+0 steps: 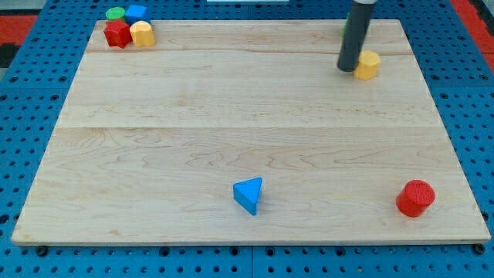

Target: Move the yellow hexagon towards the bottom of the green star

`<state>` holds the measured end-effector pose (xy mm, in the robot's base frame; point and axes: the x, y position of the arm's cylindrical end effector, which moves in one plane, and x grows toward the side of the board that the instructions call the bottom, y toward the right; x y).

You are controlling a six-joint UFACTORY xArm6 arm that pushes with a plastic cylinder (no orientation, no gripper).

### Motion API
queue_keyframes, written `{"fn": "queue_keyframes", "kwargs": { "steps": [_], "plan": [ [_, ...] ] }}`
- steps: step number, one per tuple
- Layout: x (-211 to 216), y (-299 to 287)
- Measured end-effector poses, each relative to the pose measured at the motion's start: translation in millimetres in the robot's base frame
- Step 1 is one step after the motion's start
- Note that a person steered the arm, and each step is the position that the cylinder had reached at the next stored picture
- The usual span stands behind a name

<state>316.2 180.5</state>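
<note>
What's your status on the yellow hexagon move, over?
My tip down at the view's top right, touching the yellow hexagon's left side. Green star mostly hidden behind the rod, only a sliver showing. Nothing between them but the rod.

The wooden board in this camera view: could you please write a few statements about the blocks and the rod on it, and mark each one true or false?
1. My tip is right beside the yellow hexagon, on its left in the view. True.
2. The blue triangle lies at the view's top right. False: it lies near the bottom edge, about the middle.
3. A red cylinder stands near the view's bottom right corner. True.
4. The four-block cluster at the view's top left holds a red block, a yellow block, a green block and a blue block. True.
5. The yellow hexagon touches the red cylinder. False: they are far apart, the hexagon near the top edge of the board.
</note>
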Motion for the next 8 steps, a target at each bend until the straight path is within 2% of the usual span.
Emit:
{"fn": "queue_keyframes", "kwargs": {
  "steps": [1, 2, 3, 4, 7, 8],
  "plan": [
    [12, -11],
    [44, -16],
    [57, 24],
    [45, 43],
    [7, 26],
    [33, 27]
  ]
}}
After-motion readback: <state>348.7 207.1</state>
